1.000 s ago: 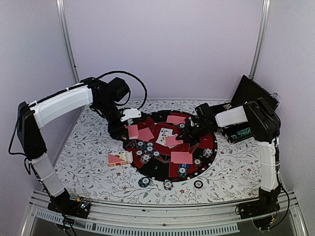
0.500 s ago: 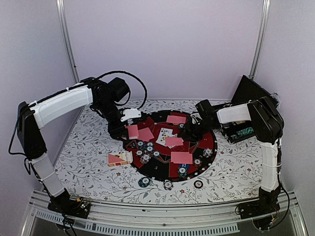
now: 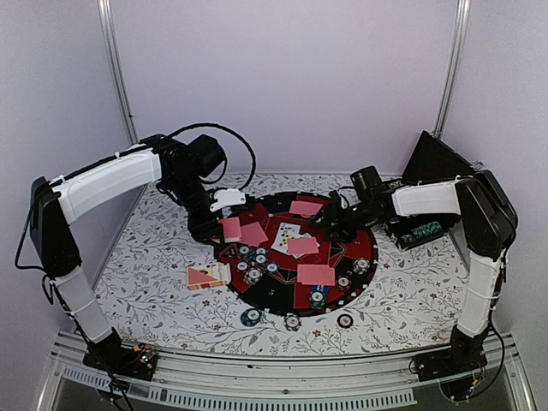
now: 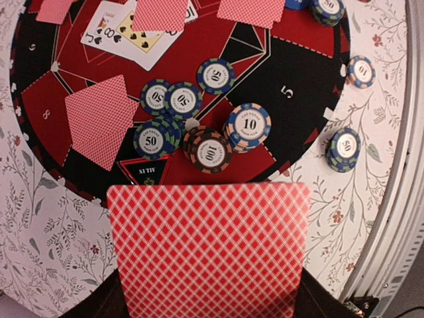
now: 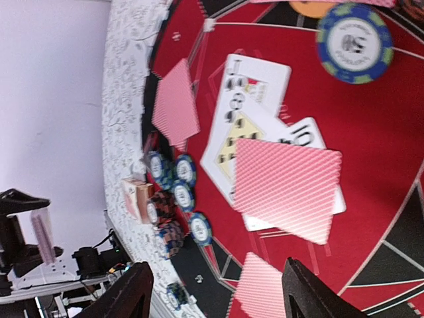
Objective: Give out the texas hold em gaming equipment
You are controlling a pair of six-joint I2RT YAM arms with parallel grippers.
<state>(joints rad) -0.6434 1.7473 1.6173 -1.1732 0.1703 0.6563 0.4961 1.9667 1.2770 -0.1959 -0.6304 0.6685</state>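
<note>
My left gripper [image 3: 221,224] hovers over the mat's far-left edge, holding a red-backed playing card [image 4: 208,250] that fills the bottom of the left wrist view. Below it lie poker chips [image 4: 249,124] in a cluster, and face-up cards [image 4: 126,33]. My right gripper [image 5: 215,295] is open and empty above the mat's right half, beside a face-down card [image 5: 288,189] lying across face-up cards [image 5: 255,99]. More face-down cards [image 3: 316,274] and chips [image 3: 257,261] are spread over the mat.
The round red-and-black mat [image 3: 364,244] covers the table's middle. A black hinged case [image 3: 428,163] with chips inside stands at the back right. A card box [image 3: 205,276] lies left of the mat. Three loose chips [image 3: 293,322] sit near the front edge.
My right gripper has opened and risen away from the face-down card in the middle of the mat. The left arm and its card have not moved.
</note>
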